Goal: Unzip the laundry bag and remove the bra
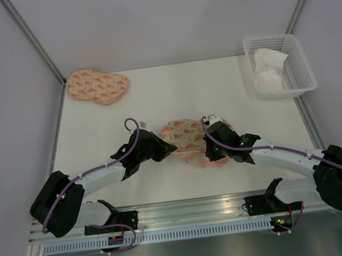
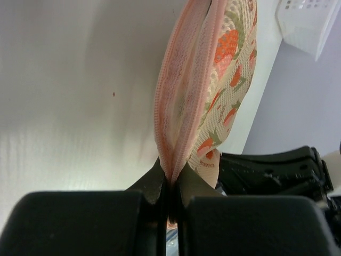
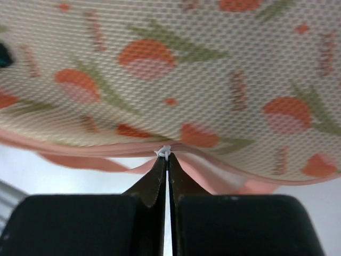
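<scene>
**Bag pinned at both ends, zipper partly drawn**

The white bench carries everything. At its far right stands a lattice basket with a white cloth in it. At the far left lies a second printed pouch, well apart from the work.

The laundry bag sits at the near centre, between the two arms, where both can reach it.

The left gripper is shut tight on the bag's left end, with the pink zipper rim pinched between its fingers. The bag stands up on edge from that grip. This looks like an anchor, keeping the pouch from sliding when the other side is pulled.

The right gripper is closed, its fingertips nipping the small white zipper pull where the printed mesh meets the seam.

The zipper appears open along part of the stretch in view, so I judge that unzipping is well under way. The bra is not visible in any view and is presumably inside the bag.
</scene>
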Tool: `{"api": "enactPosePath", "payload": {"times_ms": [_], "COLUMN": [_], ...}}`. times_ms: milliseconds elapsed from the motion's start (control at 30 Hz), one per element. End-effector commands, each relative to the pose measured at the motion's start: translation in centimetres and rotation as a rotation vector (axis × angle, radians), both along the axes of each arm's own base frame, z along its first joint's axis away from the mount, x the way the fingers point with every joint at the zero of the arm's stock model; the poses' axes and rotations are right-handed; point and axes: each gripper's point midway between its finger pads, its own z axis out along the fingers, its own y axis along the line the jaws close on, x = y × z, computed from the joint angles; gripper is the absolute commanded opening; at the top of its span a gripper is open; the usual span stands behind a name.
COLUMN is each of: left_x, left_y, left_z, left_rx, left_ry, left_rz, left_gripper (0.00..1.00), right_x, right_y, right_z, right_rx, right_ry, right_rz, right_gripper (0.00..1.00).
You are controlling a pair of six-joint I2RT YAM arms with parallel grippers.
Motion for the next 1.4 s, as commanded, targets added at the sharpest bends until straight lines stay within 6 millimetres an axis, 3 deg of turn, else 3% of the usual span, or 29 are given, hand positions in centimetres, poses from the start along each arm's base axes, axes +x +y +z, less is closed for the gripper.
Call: {"api": "enactPosePath", "payload": {"times_ms": [0,133,300,333,400,433,467,533,567,633,667,700,733,767,800,833,900,967,1000,1100,1133,1200,1300,1367], "left_x": [-0.6,0.8,4.4,5.0,6.1,6.3,7.5,8.1,9.1,10.3,12.1,12.6,13.9,14.5,15.0,15.7,16.5,16.0,15.7,12.5,10.4,8.5,4.6,3.6], "left_y": [-0.5,0.9,2.7,2.9,1.8,1.4,0.6,-0.3,-0.8,-1.2,-1.8,-1.9,-2.6,-2.9,-3.2,-3.5,-2.6,-1.2,0.2,2.2,2.6,2.8,1.0,0.0], "left_z": [2.0,2.8,4.6,3.8,5.4,3.9,5.4,4.3,5.1,5.0,5.1,4.9,6.0,5.4,5.6,6.5,6.7,5.9,6.0,3.5,2.9,2.7,2.5,2.7], "left_rx": [-0.005,0.021,0.05,0.064,0.043,0.053,0.046,0.043,0.04,0.066,0.077,0.092,0.082,0.075,0.064,0.053,0.094,0.133,0.185,0.24,0.232,0.217,0.129,0.068], "left_ry": [-0.121,-0.147,-0.211,-0.184,-0.225,-0.178,-0.221,-0.192,-0.214,-0.237,-0.252,-0.24,-0.276,-0.26,-0.259,-0.269,-0.257,-0.215,-0.198,-0.114,-0.084,-0.061,-0.022,-0.01], "left_rz": [-0.204,-0.236,-0.203,-0.207,-0.268,-0.295,-0.323,-0.382,-0.391,-0.408,-0.41,-0.414,-0.422,-0.427,-0.424,-0.408,-0.329,-0.253,-0.186,-0.127,-0.114,-0.097,-0.117,-0.102], "left_gripper": [0.02,0.02,0.02,0.02,0.02,0.02,0.02,0.02,0.02,0.02,0.02,0.03,0.05,0.09,0.3,0.45,0.67,0.77,0.95,0.96,0.96,0.96,0.97,0.98], "right_x": [1.4,1.8,2.0,2.0,1.9,1.9,1.9,1.7,1.7,1.5,1.4,1.4,1.2,1.2,1.1,0.9,1.0,1.0,1.0,1.1,1.1,1.0,0.4,0.0], "right_y": [-3.8,-4.7,-4.9,-5.0,-5.2,-5.2,-5.3,-5.4,-5.5,-5.1,-4.9,-4.7,-4.3,-4.0,-3.8,-3.4,-3.0,-2.3,-2.1,-1.0,-0.6,1.0,3.5,4.3], "right_z": [-1.4,-1.9,-1.1,-0.8,-0.5,-0.3,-0.2,0.1,0.2,0.5,0.6,0.6,0.9,1.1,1.1,1.2,1.4,1.6,1.6,1.5,1.3,1.8,2.9,3.4], "right_rx": [-0.189,-0.24,-0.235,-0.23,-0.235,-0.232,-0.233,-0.231,-0.23,-0.205,-0.194,-0.18,-0.156,-0.143,-0.132,-0.112,-0.089,-0.063,-0.057,-0.026,-0.02,0.043,0.169,0.216], "right_ry": [-0.011,-0.007,-0.027,-0.033,-0.036,-0.042,-0.043,-0.046,-0.048,-0.049,-0.049,-0.05,-0.047,-0.049,-0.046,-0.039,-0.042,-0.038,-0.035,-0.03,-0.024,-0.02,-0.024,-0.025], "right_rz": [-0.156,-0.212,-0.226,-0.227,-0.224,-0.225,-0.226,-0.224,-0.226,-0.205,-0.197,-0.191,-0.175,-0.168,-0.163,-0.148,-0.142,-0.126,-0.119,-0.083,-0.068,-0.008,0.085,0.122], "right_gripper": [0.0,0.0,0.0,0.0,0.01,0.0,0.0,0.0,0.0,0.01,0.0,0.0,0.0,0.0,0.01,0.0,0.0,0.01,0.0,0.0,0.0,0.0,0.0,0.0]}}
